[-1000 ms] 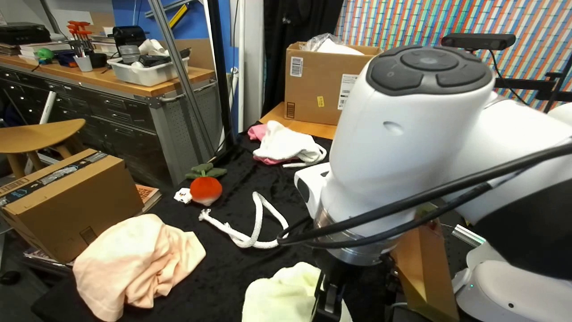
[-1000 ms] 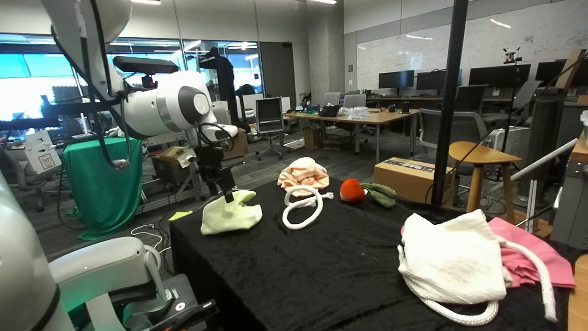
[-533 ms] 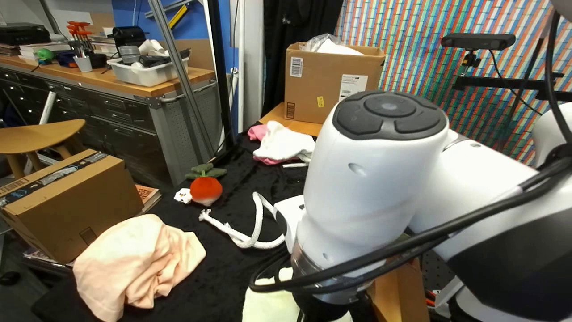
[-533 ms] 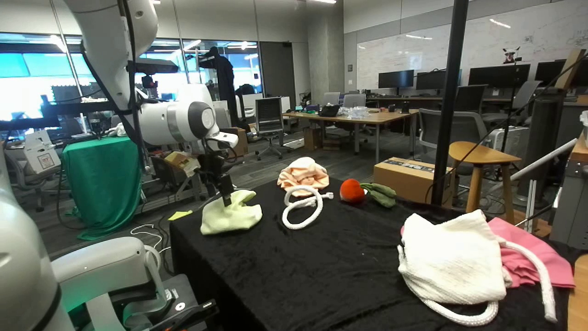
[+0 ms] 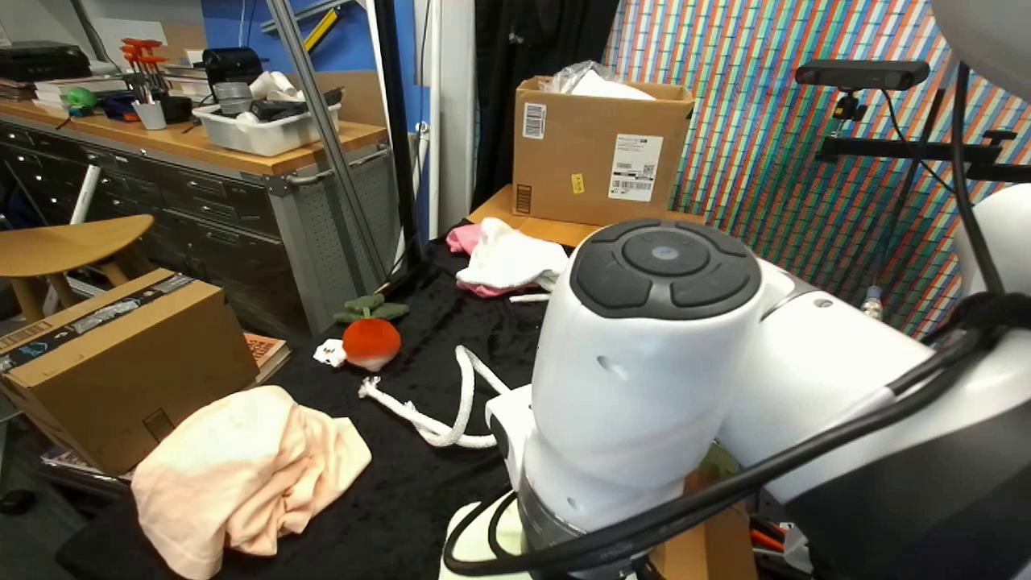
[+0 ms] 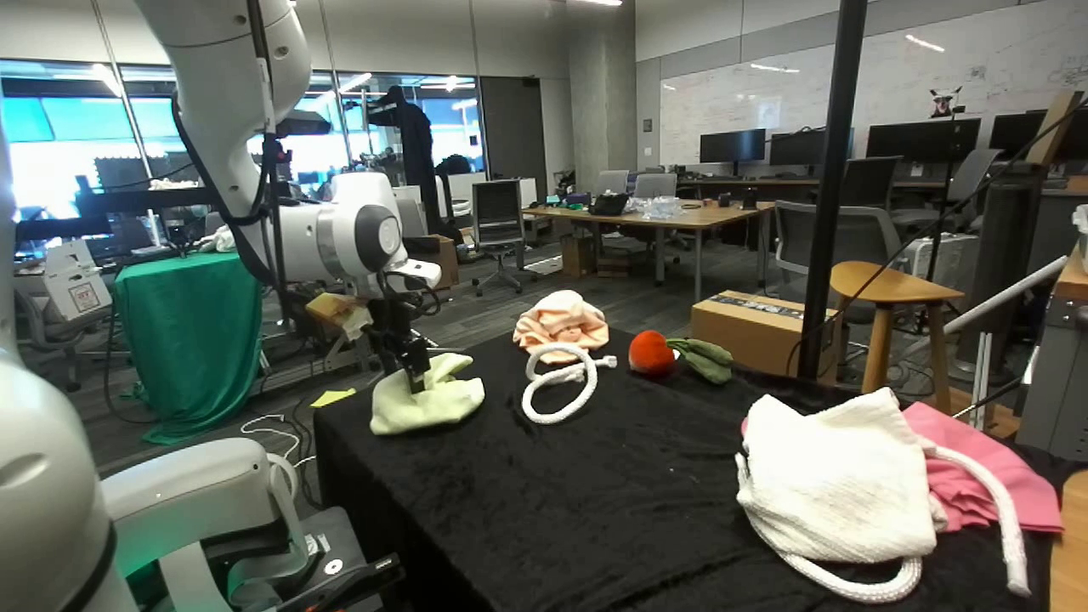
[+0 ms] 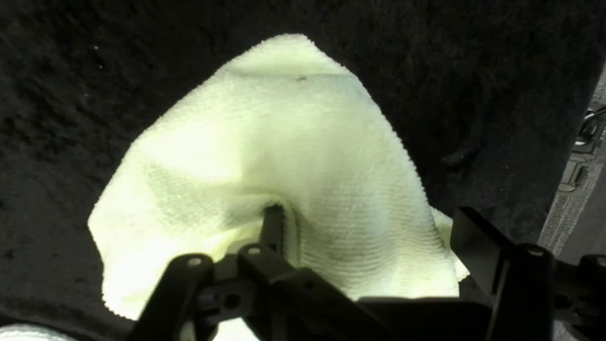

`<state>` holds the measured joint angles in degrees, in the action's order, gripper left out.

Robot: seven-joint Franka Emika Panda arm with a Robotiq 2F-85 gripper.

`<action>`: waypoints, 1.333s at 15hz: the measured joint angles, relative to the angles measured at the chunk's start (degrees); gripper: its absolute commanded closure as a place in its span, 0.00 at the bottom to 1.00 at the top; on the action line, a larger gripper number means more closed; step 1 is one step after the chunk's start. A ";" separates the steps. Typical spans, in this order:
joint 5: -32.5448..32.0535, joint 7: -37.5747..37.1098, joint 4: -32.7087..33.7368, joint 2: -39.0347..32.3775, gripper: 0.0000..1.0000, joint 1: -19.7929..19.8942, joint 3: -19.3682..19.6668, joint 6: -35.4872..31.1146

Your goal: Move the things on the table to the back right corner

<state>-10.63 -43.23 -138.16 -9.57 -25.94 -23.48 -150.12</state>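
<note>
In an exterior view, the arm (image 5: 636, 403) hides part of the white rope (image 5: 466, 391) behind it. Beneath it, the bottom edge crops the pale cloth (image 5: 470, 541).

The place looks like a robotics lab, part office. In an exterior view, a robot arm (image 6: 229, 93) stands at ten o'clock, a desk chair (image 6: 497, 212) at eleven, and monitors (image 6: 733, 146) and a written-on whiteboard (image 6: 892, 85) at two. In an exterior view, a workbench (image 5: 181, 138) with drawers (image 5: 217, 209) and orange-handled tools (image 5: 142, 58) takes up ten o'clock, and a camera (image 5: 862, 75) sits on a mount (image 5: 849, 106) at two.
</note>
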 measured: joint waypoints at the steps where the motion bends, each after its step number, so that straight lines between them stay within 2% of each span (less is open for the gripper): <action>1: 0.00 0.02 0.00 -0.10 0.49 -0.19 0.25 0.03; 6: -0.10 0.06 0.00 -0.16 0.87 -0.79 1.19 0.43; 8: -0.23 0.06 0.00 -0.16 0.94 -0.99 1.44 0.69; 20: -0.26 -0.89 1.19 0.53 0.92 -1.36 1.51 4.25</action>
<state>-10.89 -44.12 -136.97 -9.05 -27.29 -21.97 -145.87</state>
